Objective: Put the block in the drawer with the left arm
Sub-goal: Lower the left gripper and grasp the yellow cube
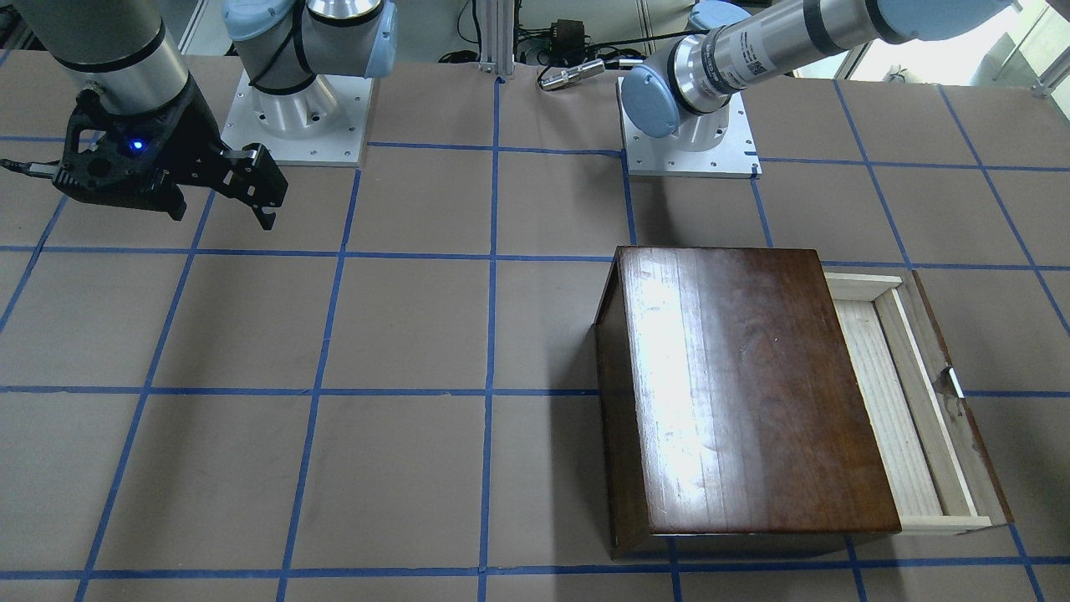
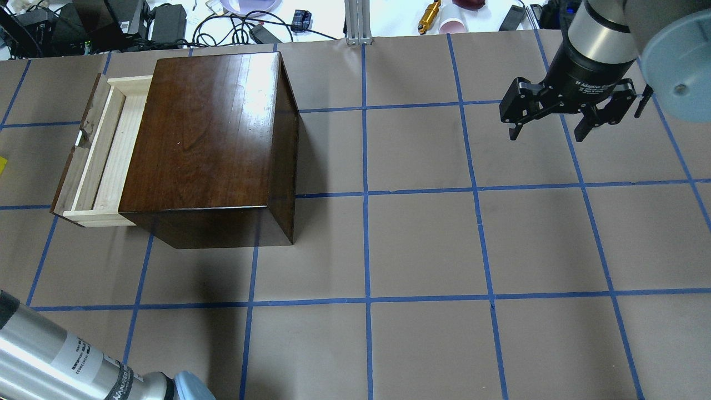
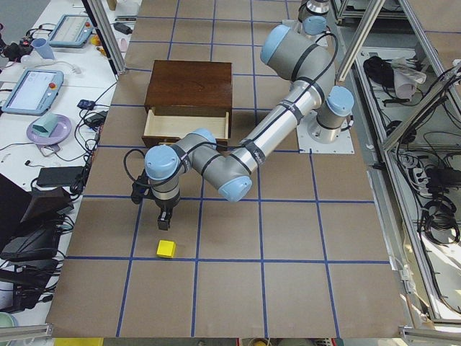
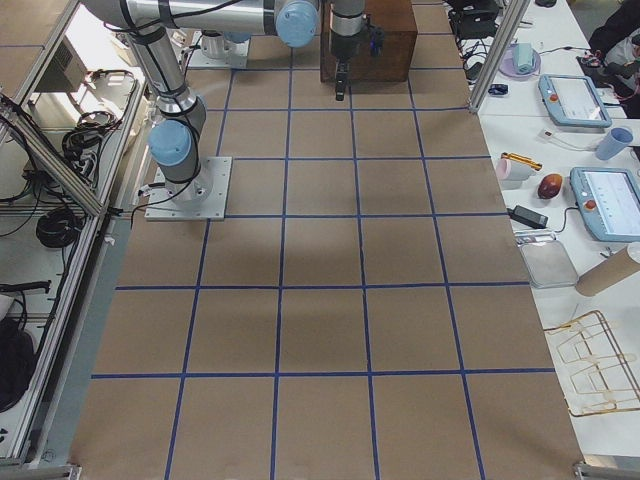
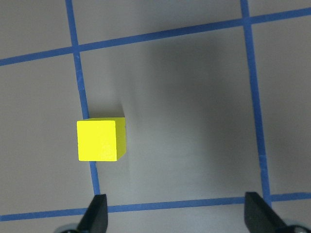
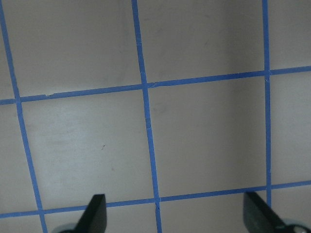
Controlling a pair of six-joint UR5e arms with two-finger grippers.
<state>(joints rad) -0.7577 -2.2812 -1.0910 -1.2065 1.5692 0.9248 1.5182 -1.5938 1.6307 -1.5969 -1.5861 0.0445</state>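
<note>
The yellow block (image 5: 102, 140) lies on the brown table paper, on a blue tape line; it also shows in the exterior left view (image 3: 166, 249). My left gripper (image 5: 177, 216) is open and empty, hovering above the block, which sits up and left of its fingertips; in the exterior left view the gripper (image 3: 164, 215) hangs just beyond the block. The drawer (image 2: 105, 150) is pulled partly out of the dark-brown box (image 2: 211, 133) and looks empty; it also shows in the front view (image 1: 903, 401). My right gripper (image 2: 547, 130) is open and empty, far from the box.
The box (image 1: 744, 393) stands on my left half of the table. The arm bases (image 1: 690, 150) sit at the near edge. Cables, cups and tablets (image 3: 32, 86) lie on the white bench beyond the table. Blue tape lines grid the paper.
</note>
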